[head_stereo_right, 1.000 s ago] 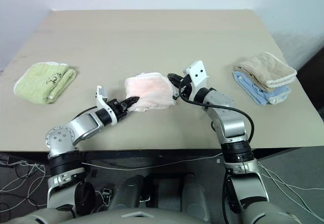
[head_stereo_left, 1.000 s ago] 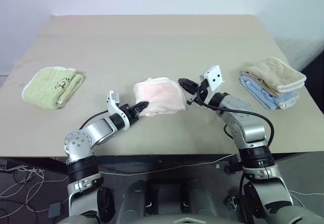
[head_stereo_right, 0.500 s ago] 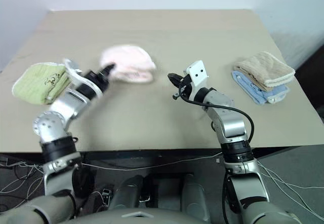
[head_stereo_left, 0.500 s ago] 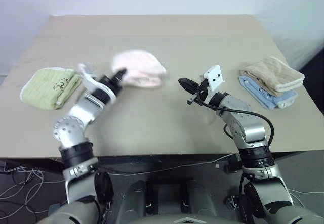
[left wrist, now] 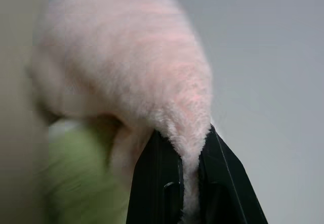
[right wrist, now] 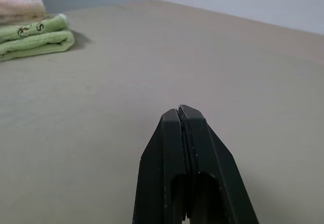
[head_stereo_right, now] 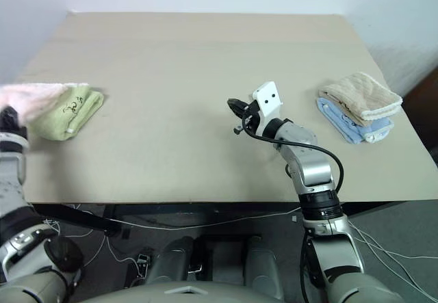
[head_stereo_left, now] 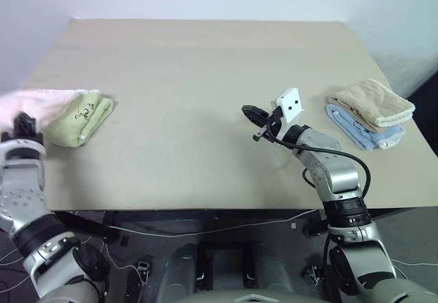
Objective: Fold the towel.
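The pale pink towel (head_stereo_left: 37, 102) hangs folded at the table's far left, over the outer end of the light green towel (head_stereo_left: 82, 117). My left gripper (head_stereo_left: 24, 121) is shut on the pink towel's near edge. In the left wrist view the black fingers (left wrist: 164, 183) pinch the fluffy pink towel (left wrist: 131, 72), with green cloth (left wrist: 81, 178) beneath. My right gripper (head_stereo_left: 248, 111) is shut and holds nothing, hovering over the middle of the table; its closed fingertips (right wrist: 181, 114) point toward the green towel (right wrist: 33, 37).
The beige table (head_stereo_left: 191, 77) stretches wide between the arms. A tan towel (head_stereo_left: 371, 102) lies stacked on a light blue towel (head_stereo_left: 363, 130) near the right edge. The table's left edge runs just beside the green towel.
My left gripper swung the pink towel from the table's middle far to the left, over the green towel. The right arm stayed still.
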Controlling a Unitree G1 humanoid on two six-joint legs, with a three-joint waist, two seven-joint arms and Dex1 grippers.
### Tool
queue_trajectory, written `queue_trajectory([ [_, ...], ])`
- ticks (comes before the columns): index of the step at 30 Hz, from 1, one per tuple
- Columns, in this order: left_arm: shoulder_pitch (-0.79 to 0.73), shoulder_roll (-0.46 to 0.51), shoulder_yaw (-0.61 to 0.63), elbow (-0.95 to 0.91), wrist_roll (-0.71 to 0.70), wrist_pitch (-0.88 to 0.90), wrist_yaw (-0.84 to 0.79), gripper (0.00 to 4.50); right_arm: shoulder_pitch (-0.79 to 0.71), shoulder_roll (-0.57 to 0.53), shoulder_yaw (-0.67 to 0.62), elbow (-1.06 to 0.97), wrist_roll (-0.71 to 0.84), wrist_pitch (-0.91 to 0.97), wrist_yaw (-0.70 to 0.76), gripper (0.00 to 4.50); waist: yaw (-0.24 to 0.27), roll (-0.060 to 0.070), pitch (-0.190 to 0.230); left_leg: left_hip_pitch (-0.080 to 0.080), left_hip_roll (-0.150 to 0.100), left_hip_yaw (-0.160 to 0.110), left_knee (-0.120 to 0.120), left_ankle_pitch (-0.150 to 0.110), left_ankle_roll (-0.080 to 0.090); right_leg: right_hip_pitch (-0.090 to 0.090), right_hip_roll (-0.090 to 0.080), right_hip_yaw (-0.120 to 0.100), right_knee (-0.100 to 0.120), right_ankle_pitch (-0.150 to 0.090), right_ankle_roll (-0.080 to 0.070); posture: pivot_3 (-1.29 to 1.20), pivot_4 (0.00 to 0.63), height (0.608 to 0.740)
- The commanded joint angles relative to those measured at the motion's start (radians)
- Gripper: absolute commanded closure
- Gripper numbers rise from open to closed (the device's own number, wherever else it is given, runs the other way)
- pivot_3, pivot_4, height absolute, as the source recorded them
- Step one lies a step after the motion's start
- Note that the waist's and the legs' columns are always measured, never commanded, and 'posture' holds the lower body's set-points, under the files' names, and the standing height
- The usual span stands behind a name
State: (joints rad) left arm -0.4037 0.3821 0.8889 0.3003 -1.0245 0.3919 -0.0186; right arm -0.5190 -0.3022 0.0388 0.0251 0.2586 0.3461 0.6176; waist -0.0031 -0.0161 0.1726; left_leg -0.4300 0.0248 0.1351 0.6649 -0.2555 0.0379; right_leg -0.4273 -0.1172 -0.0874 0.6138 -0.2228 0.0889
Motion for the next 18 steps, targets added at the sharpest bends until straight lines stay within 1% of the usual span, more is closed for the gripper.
queue_trajectory([
  [1,0.022,-0.014,-0.016,-0.054,-0.017,0.010,-0.016,4.48,-0.025,-0.001,-0.002,-0.012,0.010,-0.011,0.015,4.50,-0.004,0.000,0.000,0.000,0.000,0.000,0.000,0.000,0.000,0.000,0.000,0.000,0.000,0.000,0.000,0.00,0.150,0.740],
  [2,0.033,-0.024,-0.015,-0.061,-0.026,0.013,-0.019,4.48,-0.028,-0.001,0.000,-0.009,0.009,-0.012,0.018,4.50,-0.007,0.000,0.000,0.000,0.000,0.000,0.000,0.000,0.000,0.000,0.000,0.000,0.000,0.000,0.000,0.00,0.150,0.740],
  [6,0.061,-0.054,0.005,-0.086,-0.071,0.017,-0.017,3.32,-0.034,0.001,0.004,-0.002,0.007,-0.012,0.026,4.50,-0.013,0.000,0.000,0.000,0.001,0.000,-0.001,0.000,0.000,-0.001,0.000,0.000,0.000,0.000,0.000,0.00,0.150,0.740],
  [11,0.081,-0.072,0.014,-0.107,-0.130,0.020,-0.023,1.49,-0.035,0.005,0.011,0.000,0.007,-0.012,0.029,4.50,-0.011,0.000,0.000,0.000,0.001,0.000,-0.001,0.000,0.000,-0.001,0.000,0.000,0.000,0.000,0.000,0.00,0.150,0.740],
  [13,0.092,-0.073,0.007,-0.119,-0.145,0.030,-0.021,0.91,-0.035,0.006,0.011,0.001,0.006,-0.012,0.030,4.50,-0.011,0.000,0.000,0.000,0.001,0.000,-0.001,0.000,0.000,-0.001,0.000,0.000,0.000,0.000,0.000,0.00,0.150,0.740],
  [15,0.110,-0.077,-0.012,-0.142,-0.160,0.059,-0.014,0.21,-0.036,0.006,0.010,0.002,0.005,-0.013,0.031,4.50,-0.011,0.000,0.000,0.000,0.001,0.000,-0.001,0.000,0.000,-0.001,0.000,0.000,0.000,0.000,0.000,0.00,0.150,0.740],
  [16,0.120,-0.081,-0.027,-0.157,-0.166,0.079,-0.010,0.03,-0.037,0.006,0.010,0.003,0.006,-0.013,0.031,4.50,-0.011,0.000,0.000,0.000,0.001,0.000,-0.001,0.000,0.000,-0.001,0.000,0.000,0.000,0.000,0.000,0.00,0.150,0.740],
  [18,0.147,-0.093,-0.081,-0.203,-0.172,0.133,-0.007,0.03,-0.040,0.007,0.009,0.007,0.005,-0.015,0.030,4.50,-0.011,0.000,0.000,0.000,0.001,0.000,-0.001,0.000,0.000,-0.001,0.000,0.000,0.000,0.000,0.000,0.00,0.150,0.740],
])
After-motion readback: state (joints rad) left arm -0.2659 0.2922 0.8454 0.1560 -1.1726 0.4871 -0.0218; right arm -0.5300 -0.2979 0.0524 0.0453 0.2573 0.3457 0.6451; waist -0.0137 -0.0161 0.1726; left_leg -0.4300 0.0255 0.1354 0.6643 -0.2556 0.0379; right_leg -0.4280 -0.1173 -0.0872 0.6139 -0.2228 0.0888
